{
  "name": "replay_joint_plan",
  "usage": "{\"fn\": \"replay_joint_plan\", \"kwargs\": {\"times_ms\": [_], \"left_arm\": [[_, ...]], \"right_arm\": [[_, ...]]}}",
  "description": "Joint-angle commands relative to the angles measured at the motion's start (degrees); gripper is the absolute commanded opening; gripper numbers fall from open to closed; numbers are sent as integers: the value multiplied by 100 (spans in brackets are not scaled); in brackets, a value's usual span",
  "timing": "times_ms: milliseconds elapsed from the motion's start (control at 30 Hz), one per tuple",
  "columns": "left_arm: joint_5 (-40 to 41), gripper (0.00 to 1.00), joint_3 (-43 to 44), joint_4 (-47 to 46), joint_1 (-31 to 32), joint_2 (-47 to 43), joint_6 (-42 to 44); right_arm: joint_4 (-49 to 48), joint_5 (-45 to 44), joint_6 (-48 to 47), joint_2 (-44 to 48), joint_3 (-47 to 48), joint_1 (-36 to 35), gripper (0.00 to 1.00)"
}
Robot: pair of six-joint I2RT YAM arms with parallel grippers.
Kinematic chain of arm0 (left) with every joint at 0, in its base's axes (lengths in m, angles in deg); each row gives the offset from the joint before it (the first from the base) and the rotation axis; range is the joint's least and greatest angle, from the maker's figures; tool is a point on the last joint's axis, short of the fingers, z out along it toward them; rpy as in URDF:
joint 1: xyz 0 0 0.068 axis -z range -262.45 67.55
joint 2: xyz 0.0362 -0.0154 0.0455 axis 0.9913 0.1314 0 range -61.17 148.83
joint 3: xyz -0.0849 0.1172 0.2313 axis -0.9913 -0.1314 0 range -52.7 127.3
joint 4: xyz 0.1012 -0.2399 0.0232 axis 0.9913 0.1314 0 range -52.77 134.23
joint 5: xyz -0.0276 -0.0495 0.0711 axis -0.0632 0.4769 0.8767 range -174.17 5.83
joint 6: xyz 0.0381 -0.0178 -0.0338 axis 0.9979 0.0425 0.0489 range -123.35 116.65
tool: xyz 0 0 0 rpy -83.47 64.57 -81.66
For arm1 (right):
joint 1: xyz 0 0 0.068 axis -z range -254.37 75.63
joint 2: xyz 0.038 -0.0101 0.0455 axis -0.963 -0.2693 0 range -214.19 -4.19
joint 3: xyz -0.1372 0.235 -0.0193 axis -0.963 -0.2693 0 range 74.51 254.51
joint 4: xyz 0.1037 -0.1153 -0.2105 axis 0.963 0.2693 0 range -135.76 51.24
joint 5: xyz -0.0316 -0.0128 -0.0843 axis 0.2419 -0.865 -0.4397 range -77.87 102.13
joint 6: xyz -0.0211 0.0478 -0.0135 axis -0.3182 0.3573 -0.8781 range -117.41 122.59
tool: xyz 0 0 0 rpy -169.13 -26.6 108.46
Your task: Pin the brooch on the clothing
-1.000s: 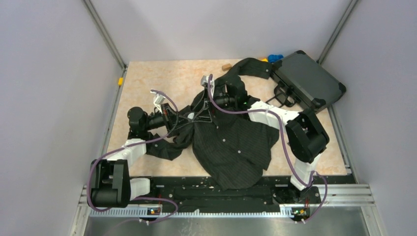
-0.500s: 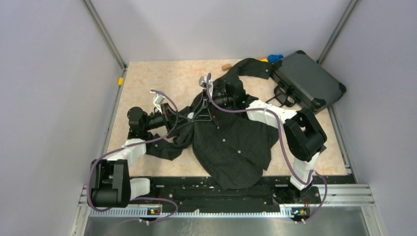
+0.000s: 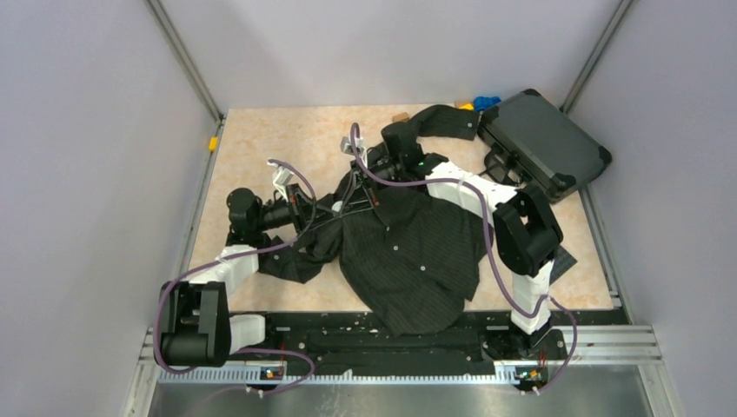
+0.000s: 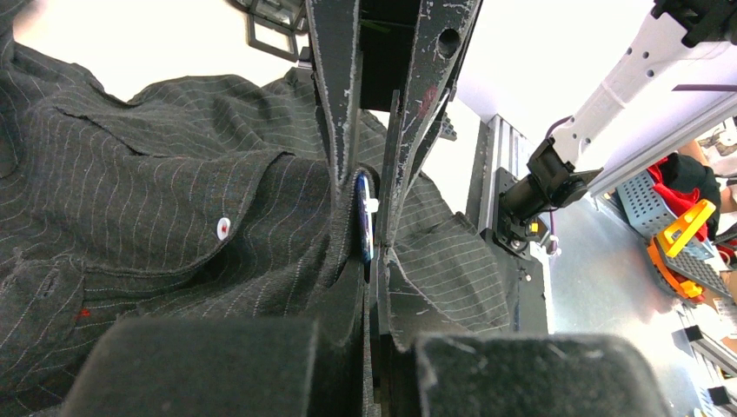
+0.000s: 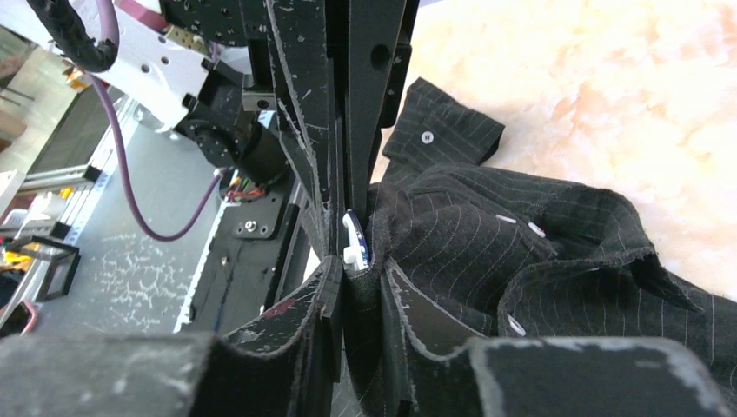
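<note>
Your left gripper [image 4: 375, 261] pinches the brooch; your right gripper [image 5: 356, 269] nips the clothing between its jaws. Pinning looks unfinished.

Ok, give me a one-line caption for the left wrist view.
Blue brooch edge-on against the pinstriped shirt where the left gripper and the right gripper meet tip to tip.

We find the shirt [image 3: 408, 261] in the middle of the desk [image 3: 287, 139], hem at 6 o'clock. One sleeve runs to 1 o'clock, ending beside the case [image 3: 543, 143] in the 2 o'clock corner. At the shirt's 11 o'clock end the left tool [image 4: 374, 261] and right tool [image 5: 358, 261] meet, with the brooch [image 4: 362, 228] at their tips against the cloth.
</note>
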Motion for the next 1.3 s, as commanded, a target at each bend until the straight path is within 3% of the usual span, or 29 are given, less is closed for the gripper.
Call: {"fn": "replay_joint_plan", "kwargs": {"times_ms": [0,300,800,967,1267], "left_arm": [[-306,0,225,-68,204,-247,216],[-351,0,333,336,313,-258,480],[-390,0,386,564,395,-286,635],[-350,0,395,637,404,-321,687],[-276,0,395,867,404,-442,872]], "right_arm": [[789,104,-790,-258,479,-160,14],[2216,-6,-1672,-622,1222,-242,13],[2763,-84,-1873,-828,1546,-295,9],[2552,-200,-1699,-792,1469,-290,8],[1131,-416,-566,-508,763,-154,8]]}}
